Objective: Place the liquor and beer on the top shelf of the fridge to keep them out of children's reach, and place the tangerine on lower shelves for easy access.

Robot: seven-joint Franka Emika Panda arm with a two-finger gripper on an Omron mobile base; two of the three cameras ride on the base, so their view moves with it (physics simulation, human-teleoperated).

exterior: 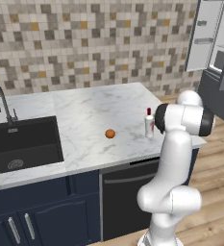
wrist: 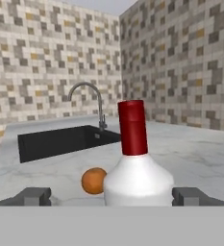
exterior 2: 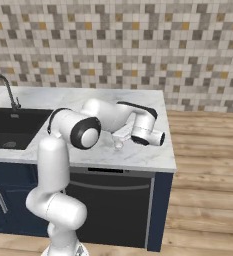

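Note:
The liquor (wrist: pixel 137 180), a white bottle with a red cap, stands upright on the marble counter (exterior: pixel 84 115) near its right end. It also shows just left of my forearm, as the liquor (exterior: pixel 149 125). My gripper (wrist: pixel 112 197) is level with the bottle's body, open, with one fingertip (wrist: pixel 34 196) on each side and a gap to the glass. The tangerine (wrist: pixel 93 180) lies just behind the bottle; from the base the tangerine (exterior: pixel 110 133) sits mid-counter. The fridge (exterior: pixel 209 38) stands open at the far right, its shelves cut off by the frame edge. The beer is out of view.
A black sink (exterior: pixel 22 141) with a curved faucet (exterior: pixel 3 103) takes up the counter's left part. A tiled wall runs behind the counter. Below it are dark cabinets and a dishwasher front (exterior: pixel 128 192). Wooden floor (exterior 2: pixel 203 165) lies to the right.

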